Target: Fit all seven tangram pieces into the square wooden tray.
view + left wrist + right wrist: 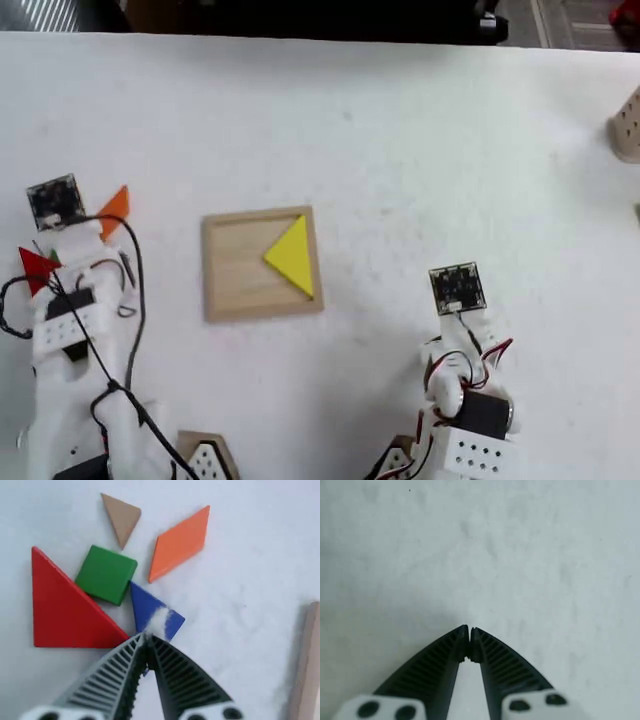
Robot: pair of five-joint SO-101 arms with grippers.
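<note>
The square wooden tray [228,270] lies mid-table with a yellow triangle [293,257] in its right half. At the table's left lies a cluster of pieces: a large red triangle [60,607], a green square [106,574], a blue triangle [150,607], an orange parallelogram [180,542] and a small tan triangle [122,516]. My left gripper [146,639] is shut, its tips at the blue triangle's near corner. The left arm covers most of the cluster from above, leaving the orange piece [115,208] and red piece [35,265] showing. My right gripper [470,635] is shut over bare table, right of the tray.
The tray's wooden edge [307,670] shows beside the cluster. A perforated tan object [627,125] stands at the table's right edge. Arm bases [205,455] sit at the front edge. Open table stretches behind the tray.
</note>
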